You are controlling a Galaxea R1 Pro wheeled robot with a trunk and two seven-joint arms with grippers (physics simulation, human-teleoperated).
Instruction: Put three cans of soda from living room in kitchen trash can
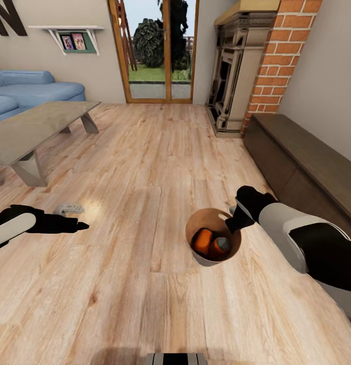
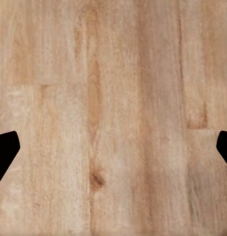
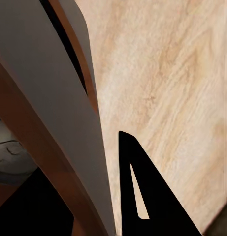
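Blue sofa (image 1: pixel 23 91) is seen at far left against the wall, with a wall shelf (image 1: pixel 69 31) holding framed pictures above it. Coffee table (image 1: pixel 28 129) stands in front of the sofa on the light wood plank floor (image 1: pixel 145 167).

Left gripper (image 1: pixel 69 224) is held low over bare floor at the left. In the left wrist view the fingertips (image 2: pixel 5 152) sit at opposite edges with only planks (image 2: pixel 113 118) between them: spread wide, nothing held.

Glass patio door (image 1: pixel 160 50) is seen at centre back, with greenery beyond it.

Trash can (image 1: pixel 212 243) is right of centre, over the floor; whether it rests on the planks or is lifted cannot be told. Two orange soda cans (image 1: pixel 202 240) lie tilted inside it, touching each other, one with its grey top (image 1: pixel 222 243) facing up. A third can could not be made out.

Right gripper (image 1: pixel 235 219) is at the can's rim on the side nearest the right arm. In the right wrist view the bin wall (image 3: pixel 49 113) is seen pinched edge-on, with one dark finger (image 3: pixel 143 191) outside it: closed on the rim.

Fireplace (image 1: pixel 231 76) and red brick column (image 1: pixel 277 61) stand at right back; a long dark low cabinet (image 1: pixel 307 162) runs along the right wall.
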